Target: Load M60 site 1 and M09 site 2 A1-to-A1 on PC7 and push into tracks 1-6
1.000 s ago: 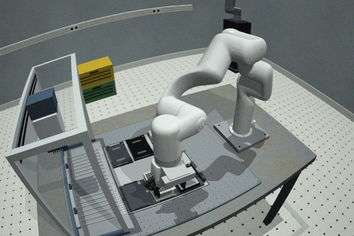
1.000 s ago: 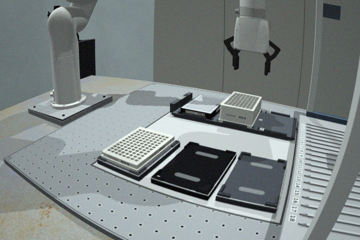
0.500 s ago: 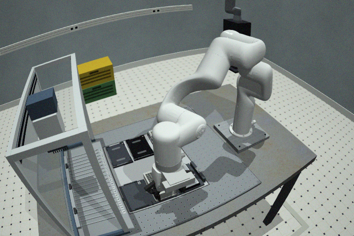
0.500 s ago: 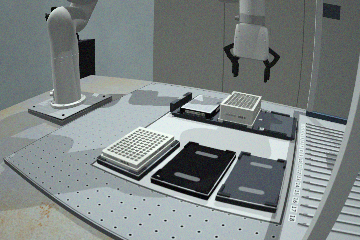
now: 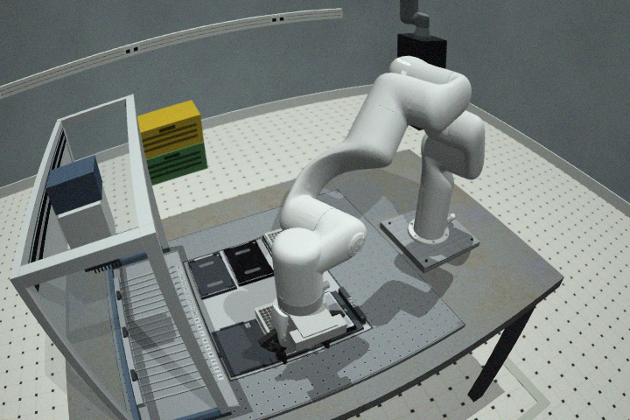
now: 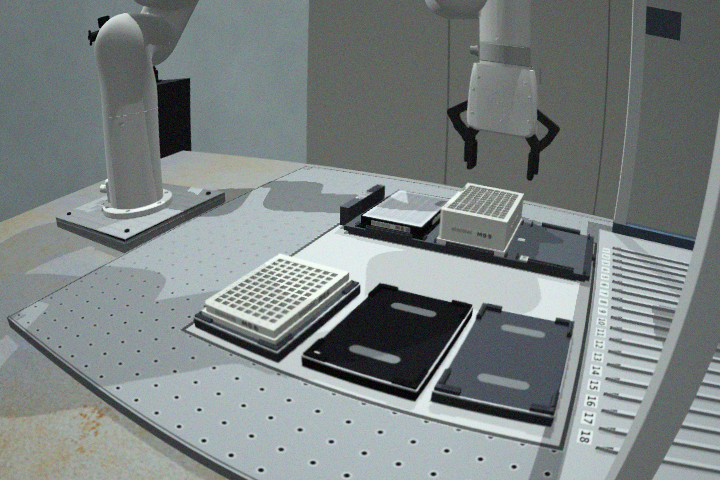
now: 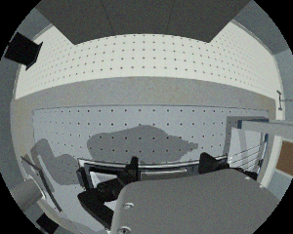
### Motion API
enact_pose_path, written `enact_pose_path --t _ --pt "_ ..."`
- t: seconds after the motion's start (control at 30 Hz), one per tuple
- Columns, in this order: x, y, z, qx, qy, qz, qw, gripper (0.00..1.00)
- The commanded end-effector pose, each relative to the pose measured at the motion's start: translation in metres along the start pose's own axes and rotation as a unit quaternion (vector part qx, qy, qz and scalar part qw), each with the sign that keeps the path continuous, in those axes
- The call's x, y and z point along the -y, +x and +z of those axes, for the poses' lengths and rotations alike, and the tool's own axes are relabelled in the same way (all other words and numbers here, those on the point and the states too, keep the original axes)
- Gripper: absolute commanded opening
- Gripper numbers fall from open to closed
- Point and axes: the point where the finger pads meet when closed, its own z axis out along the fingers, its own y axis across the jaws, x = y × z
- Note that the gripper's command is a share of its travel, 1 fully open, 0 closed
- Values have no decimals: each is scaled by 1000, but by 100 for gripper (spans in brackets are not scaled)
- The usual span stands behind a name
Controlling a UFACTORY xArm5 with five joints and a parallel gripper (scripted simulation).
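My gripper (image 5: 304,350) (image 6: 501,172) (image 7: 170,165) is open and empty, above the carrier. The dark carrier PC7 (image 5: 236,341) (image 6: 562,246) lies on the apron, its far end at the low-numbered tracks, its handle (image 6: 361,204) at the end towards the arm's base. M60 (image 6: 403,209), a low plate, lies on site 1 beside the handle. M09 (image 5: 266,317) (image 6: 480,220), a tall cream block, stands on site 2 and looks level. Site 3 is empty. M06 (image 5: 271,240) (image 6: 276,294) sits in nest S1. The arm hides part of the carrier in the top view.
Nests S2 (image 5: 248,260) (image 6: 389,339) and S3 (image 5: 212,275) (image 6: 508,356) are empty. The ribbed rails (image 5: 152,321) (image 6: 649,288) lie beyond the apron, under the instrument's pale frame (image 5: 144,198). Small dark lamps (image 5: 124,332) stand behind the tracks; none looks lit.
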Motion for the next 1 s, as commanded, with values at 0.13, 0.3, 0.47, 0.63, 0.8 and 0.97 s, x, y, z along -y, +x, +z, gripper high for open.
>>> enact_pose_path --t 0.13,0.3,0.47,0.63,0.8,0.97 --pt "-1 1 8 -9 1 0 1000 100" --pt "-1 1 17 -9 1 0 1000 100" --pt "-1 1 25 -9 1 0 1000 100" --pt "-1 1 30 -9 1 0 1000 100" --pt "-1 1 38 -9 1 0 1000 100" --pt "-1 1 38 -9 1 0 1000 100"
